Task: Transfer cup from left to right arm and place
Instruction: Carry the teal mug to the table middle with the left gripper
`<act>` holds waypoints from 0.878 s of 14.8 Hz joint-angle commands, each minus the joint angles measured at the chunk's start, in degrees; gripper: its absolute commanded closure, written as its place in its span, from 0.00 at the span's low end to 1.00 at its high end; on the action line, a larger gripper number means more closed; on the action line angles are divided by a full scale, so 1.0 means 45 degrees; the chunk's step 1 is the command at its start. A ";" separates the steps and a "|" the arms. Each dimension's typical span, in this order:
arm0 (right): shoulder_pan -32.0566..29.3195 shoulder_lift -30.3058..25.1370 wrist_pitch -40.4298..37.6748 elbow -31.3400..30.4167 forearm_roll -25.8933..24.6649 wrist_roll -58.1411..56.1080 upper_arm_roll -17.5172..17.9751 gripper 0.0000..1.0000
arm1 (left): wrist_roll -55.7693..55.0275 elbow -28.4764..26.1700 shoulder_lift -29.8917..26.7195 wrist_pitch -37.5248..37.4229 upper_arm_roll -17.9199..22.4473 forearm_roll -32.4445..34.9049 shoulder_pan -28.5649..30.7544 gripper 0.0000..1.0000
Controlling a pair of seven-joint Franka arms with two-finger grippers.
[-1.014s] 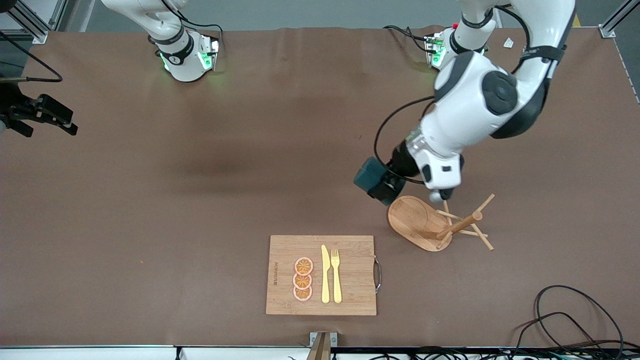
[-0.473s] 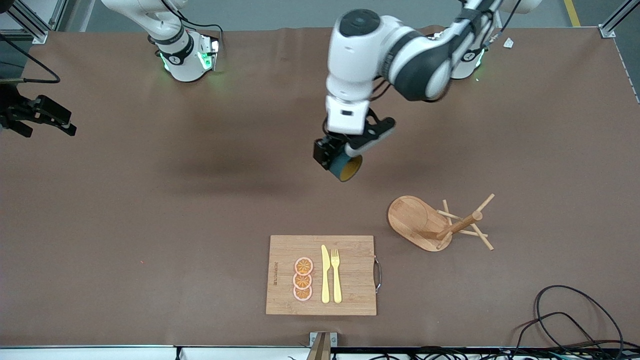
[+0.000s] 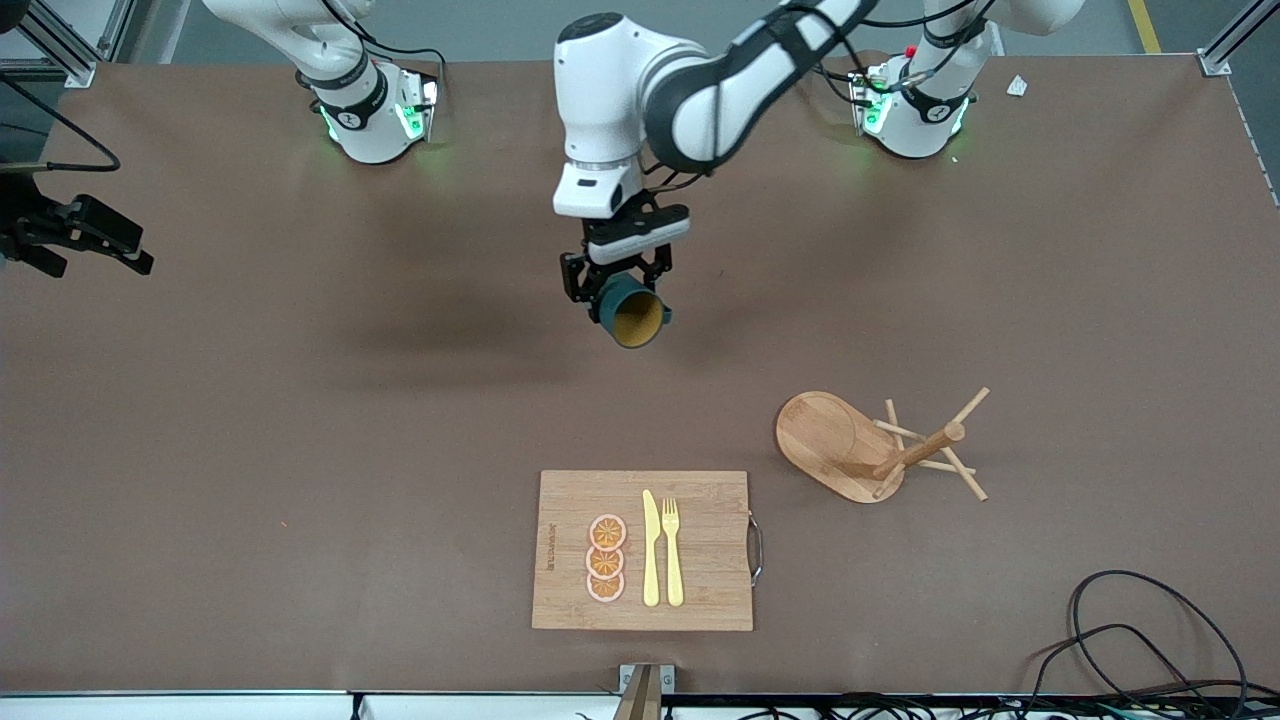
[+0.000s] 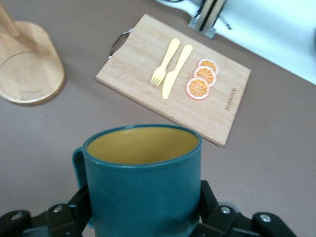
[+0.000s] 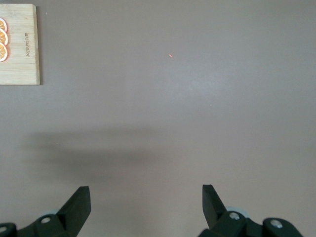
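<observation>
The cup (image 3: pixel 632 312), dark teal with a yellowish inside, hangs in the air over the bare middle of the table. It is tipped so that its mouth faces the front camera. My left gripper (image 3: pixel 617 289) is shut on the cup's body, one finger on each side. In the left wrist view the cup (image 4: pixel 143 177) fills the foreground between the left gripper's (image 4: pixel 144 207) fingers, with its handle (image 4: pixel 77 163) off to one side. My right gripper (image 5: pixel 145 190) stands open with nothing in it, over bare table toward the right arm's end.
A wooden cutting board (image 3: pixel 705 550) lies near the table's front edge with a yellow knife (image 3: pixel 651 550), a yellow fork (image 3: pixel 672 550) and orange slices (image 3: pixel 606 558) on it. A wooden peg rack (image 3: pixel 850 445) stands beside it toward the left arm's end. Cables (image 3: pixel 1150 640) lie at that front corner.
The left arm has swung from beside the peg rack to over the table's middle, carrying the cup. The cup has turned its mouth toward the front camera. The right gripper has stayed open.
</observation>
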 commanded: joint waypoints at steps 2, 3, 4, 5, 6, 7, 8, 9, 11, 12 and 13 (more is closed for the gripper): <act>-0.0037 -0.0040 -0.0034 0.0041 0.0244 0.0023 0.0036 0.00 | -0.2269 0.0201 0.1343 -0.0130 0.0186 0.2982 -0.1070 0.46; -0.0018 -0.0040 -0.0034 0.0041 0.0244 0.0023 0.0036 0.00 | -0.2701 0.0201 0.1637 -0.0168 0.0187 0.3880 -0.1323 0.48; -0.0017 -0.0040 -0.0054 0.0041 0.0244 0.0023 0.0055 0.00 | -0.2821 0.0162 0.1852 -0.0478 0.0206 0.4546 -0.1519 0.50; -0.0017 -0.0040 -0.0034 0.0041 0.0244 0.0023 0.0055 0.00 | -0.2842 0.0201 0.2183 -0.1080 0.0206 0.5249 -0.1753 0.51; -0.0037 -0.0040 -0.0034 0.0021 0.0263 0.0023 0.0036 0.00 | -0.2842 0.0220 0.2419 -0.1454 0.0206 0.5681 -0.2026 0.51; -0.0037 -0.0040 -0.0054 0.0021 0.0244 0.0023 0.0055 0.00 | -0.2861 0.0201 0.2730 -0.1748 0.0226 0.5976 -0.2358 0.51; -0.0037 -0.0040 -0.0073 0.0021 0.0263 0.0023 0.0055 0.00 | -0.2881 0.0220 0.3140 -0.2331 0.0322 0.6597 -0.2787 0.51; -0.0037 -0.0040 -0.0073 0.0021 0.0263 0.0023 0.0036 0.00 | -0.2978 0.0220 0.3472 -0.2801 0.0497 0.7396 -0.3061 0.51; -0.0076 -0.0040 -0.0054 0.0021 0.0263 0.0023 0.0036 0.00 | -0.3445 0.0220 0.4040 -0.3311 0.0519 0.8416 -0.3375 0.51; -0.0076 -0.0040 -0.0054 0.0021 0.0263 0.0023 0.0036 0.00 | -0.3544 0.0220 0.4197 -0.3661 0.0538 0.8652 -0.3570 0.51; -0.0076 -0.0040 -0.0054 0.0021 0.0263 0.0023 0.0036 0.00 | -0.3758 0.0220 0.4334 -0.4090 0.0538 0.8906 -0.3785 0.51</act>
